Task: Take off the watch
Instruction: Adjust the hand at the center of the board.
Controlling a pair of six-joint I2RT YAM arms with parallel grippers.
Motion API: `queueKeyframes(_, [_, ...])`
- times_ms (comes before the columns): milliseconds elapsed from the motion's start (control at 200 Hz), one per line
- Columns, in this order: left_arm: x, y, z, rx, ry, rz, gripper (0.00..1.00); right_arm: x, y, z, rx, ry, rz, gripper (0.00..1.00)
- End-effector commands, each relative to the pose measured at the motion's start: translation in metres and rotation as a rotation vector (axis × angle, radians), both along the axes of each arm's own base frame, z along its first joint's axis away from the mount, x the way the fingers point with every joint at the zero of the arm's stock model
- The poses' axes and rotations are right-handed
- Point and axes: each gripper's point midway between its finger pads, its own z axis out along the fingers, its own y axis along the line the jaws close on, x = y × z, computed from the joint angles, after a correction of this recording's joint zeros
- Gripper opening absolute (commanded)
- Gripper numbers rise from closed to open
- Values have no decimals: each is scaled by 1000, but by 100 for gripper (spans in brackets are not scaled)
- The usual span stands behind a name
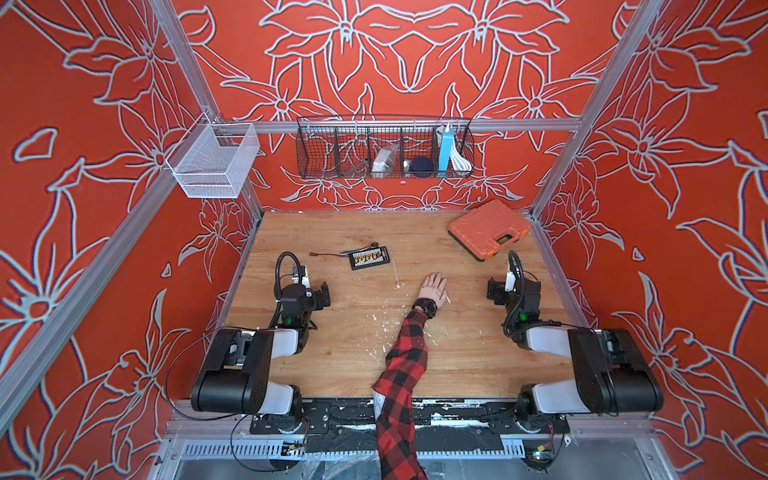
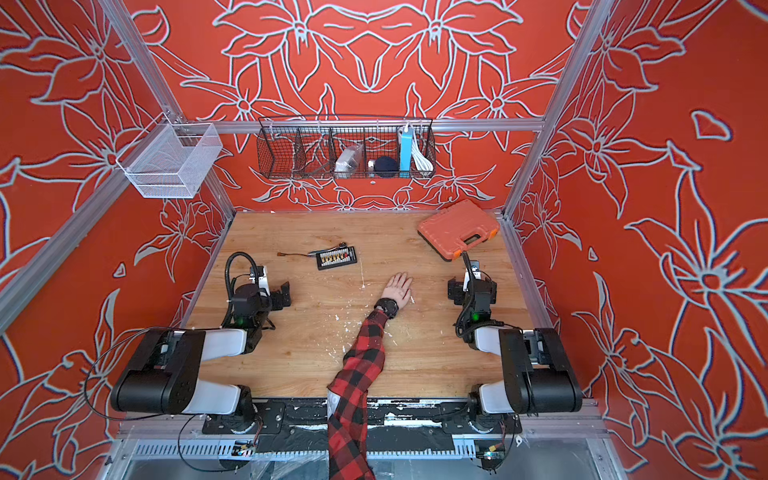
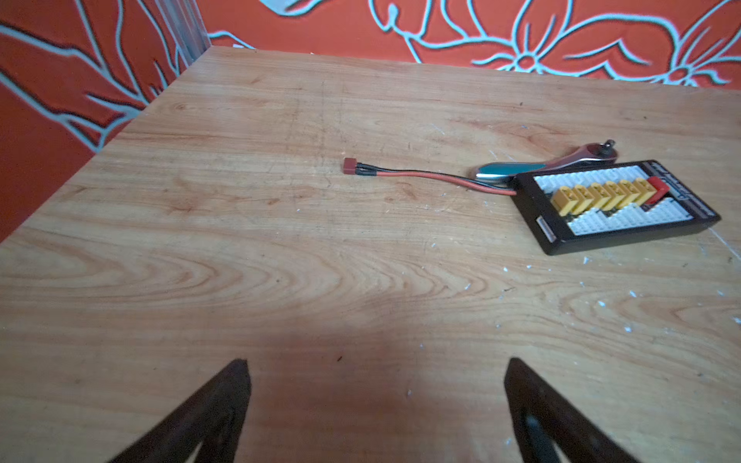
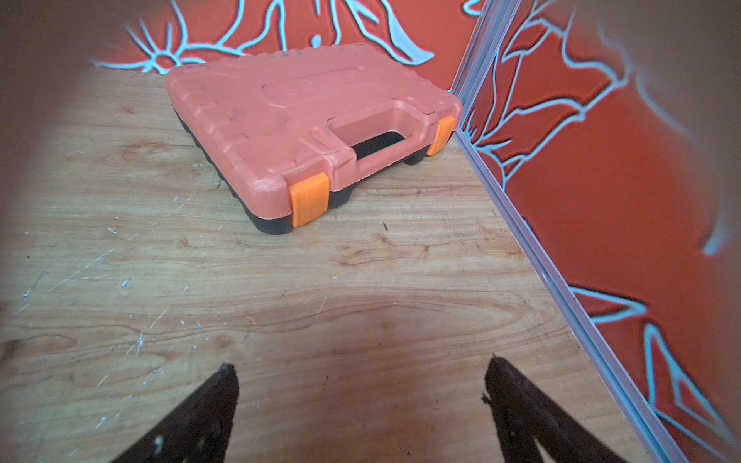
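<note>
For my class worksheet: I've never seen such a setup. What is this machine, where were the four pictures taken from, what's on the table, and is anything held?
Two robot arms stand at a wooden table. Two pictures look down from overhead; two come from cameras on the arms' wrists. The left gripper and right gripper are open, holding nothing. A person's hand lies between them, the watch on its wrist. Also there: an orange case, a black connector board, a wrench.
</note>
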Motion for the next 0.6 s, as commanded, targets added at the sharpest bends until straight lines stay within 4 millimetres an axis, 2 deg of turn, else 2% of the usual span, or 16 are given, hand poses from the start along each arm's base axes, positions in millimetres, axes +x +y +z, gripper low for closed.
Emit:
queueKeyframes(0, [6,-5,9,1,-21,-39,98,-1,-3,2,-4,-11,-11,98])
queueKeyframes(596, [6,-4,9,-14,-18,-44,98,-1,-3,1,-3,-9,-12,98])
